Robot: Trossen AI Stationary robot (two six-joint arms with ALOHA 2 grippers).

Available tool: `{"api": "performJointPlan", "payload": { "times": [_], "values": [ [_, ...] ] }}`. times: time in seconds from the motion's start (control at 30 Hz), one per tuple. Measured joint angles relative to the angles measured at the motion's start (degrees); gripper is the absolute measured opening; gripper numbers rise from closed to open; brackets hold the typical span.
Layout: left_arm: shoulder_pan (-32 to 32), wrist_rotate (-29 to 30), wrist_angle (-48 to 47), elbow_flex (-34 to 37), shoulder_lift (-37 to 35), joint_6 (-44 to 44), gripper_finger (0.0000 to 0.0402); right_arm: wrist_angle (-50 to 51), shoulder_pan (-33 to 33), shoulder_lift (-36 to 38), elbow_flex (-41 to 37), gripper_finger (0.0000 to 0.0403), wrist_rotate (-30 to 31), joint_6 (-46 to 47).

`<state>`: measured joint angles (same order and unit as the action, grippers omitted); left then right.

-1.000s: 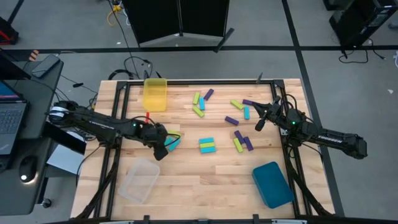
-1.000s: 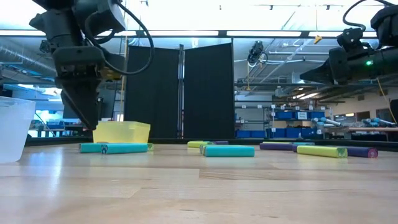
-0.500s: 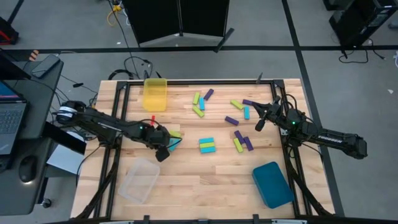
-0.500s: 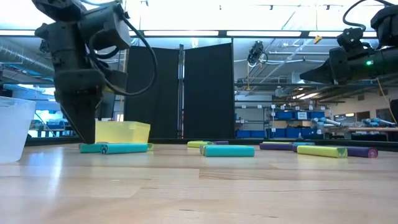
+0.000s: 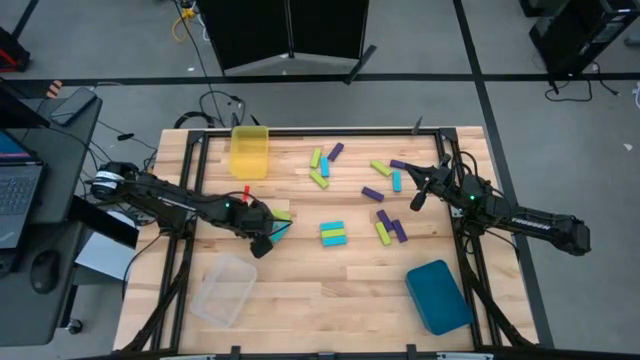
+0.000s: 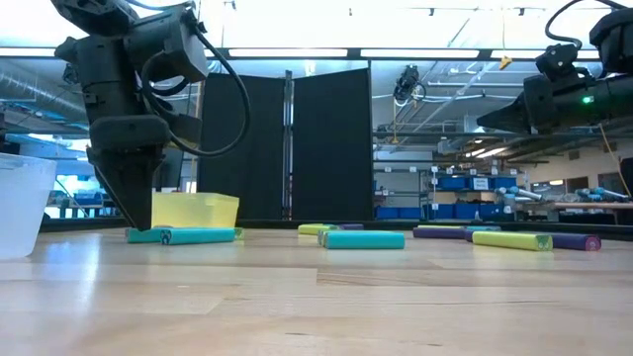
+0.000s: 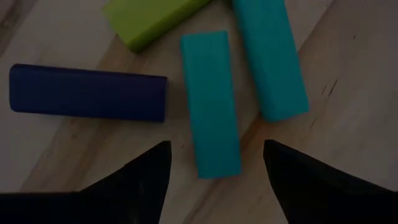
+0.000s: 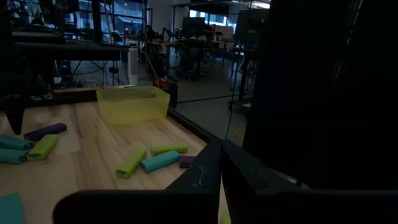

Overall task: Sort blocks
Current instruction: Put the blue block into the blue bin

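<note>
Left wrist view: the left gripper (image 7: 214, 180) hangs low over the wooden table (image 7: 348, 81) with its dark fingers (image 7: 140, 180) spread wide, grasping nothing.
Between the fingers: one end of a cyan-blue rectangular plastic bar (image 7: 210, 102) lies in the gap; whether the fingers touch it cannot be told.
Beside that bar: a second cyan-blue bar (image 7: 270, 59) lies just beside it, a dark purple bar (image 7: 87, 93) lies crosswise on its other side, and a yellow-green bar (image 7: 149, 18) lies past them.
Left gripper on the table: in the high view it (image 5: 262, 240) is on the left half, between the translucent yellow plastic bin (image 5: 249, 151) at the back edge and the clear plastic bin (image 5: 222, 289) at the front.
Right gripper: clenched and empty, it (image 5: 417, 200) is raised over the right side of the table.
Other blocks: a yellow-green bar between two cyan ones lies mid-table; a cluster of yellow-green, cyan and purple bars (image 5: 324, 165) lies near the back; further bars (image 5: 388, 228) are scattered below the right gripper.
Teal bin: a teal rectangular bin (image 5: 438, 296) sits at the front right corner.
</note>
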<state>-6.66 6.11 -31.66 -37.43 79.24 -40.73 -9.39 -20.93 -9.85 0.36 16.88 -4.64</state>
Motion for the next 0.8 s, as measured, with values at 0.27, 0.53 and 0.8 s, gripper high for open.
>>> {"api": "performJointPlan", "payload": {
  "times": [0.27,0.53,0.8],
  "values": [
    [0.0,0.43,-0.02,0.04,0.0,-0.42,0.0264,0.0,0.0,0.0,0.0,0.0023,0.0,0.0],
    [0.0,1.49,0.0,0.04,0.0,-1.45,0.0264,0.0,0.0,0.0,0.0,0.0023,0.0,0.0],
    [0.0,1.49,-0.02,0.11,0.0,-1.51,0.0264,0.0,0.0,0.0,0.0,0.0023,0.0,0.0]
  ]
}}
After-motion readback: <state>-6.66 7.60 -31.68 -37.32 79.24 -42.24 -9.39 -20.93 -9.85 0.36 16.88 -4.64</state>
